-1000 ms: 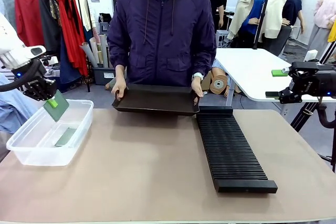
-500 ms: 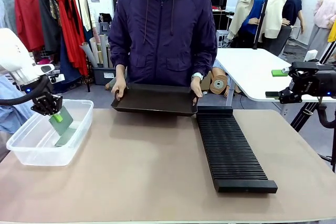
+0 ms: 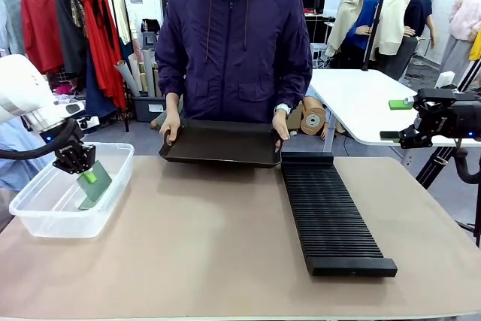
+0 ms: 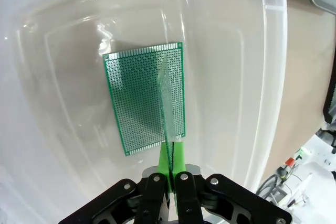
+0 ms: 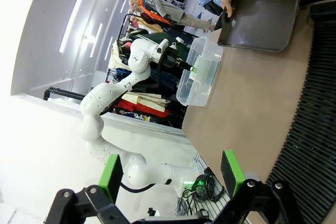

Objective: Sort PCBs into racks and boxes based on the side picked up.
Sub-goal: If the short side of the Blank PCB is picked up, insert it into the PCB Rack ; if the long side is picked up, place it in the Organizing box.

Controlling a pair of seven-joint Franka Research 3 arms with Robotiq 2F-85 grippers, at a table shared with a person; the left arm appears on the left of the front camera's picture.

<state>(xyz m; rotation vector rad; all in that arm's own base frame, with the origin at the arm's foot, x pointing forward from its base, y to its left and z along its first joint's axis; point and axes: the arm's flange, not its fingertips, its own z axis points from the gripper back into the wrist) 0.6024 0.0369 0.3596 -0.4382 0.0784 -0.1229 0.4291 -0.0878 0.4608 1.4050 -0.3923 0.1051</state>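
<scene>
So far we see one PCB (image 4: 137,98) lying in the box (image 3: 30,219), while our left hand (image 3: 90,177) pinches a second board (image 3: 96,186) just above it, not yet released.

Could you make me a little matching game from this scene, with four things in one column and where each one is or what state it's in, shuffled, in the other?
Things:
1. held PCB
2. flat PCB
3. black tray
4. black rack

Places or states:
A. lying on the floor of the clear box
B. resting on the table, slots bare
C. gripped edge-on by the left end effector, down inside the box
D. held at the table's far edge by the person's two hands

Pairs: 1-C, 2-A, 3-D, 4-B
</scene>
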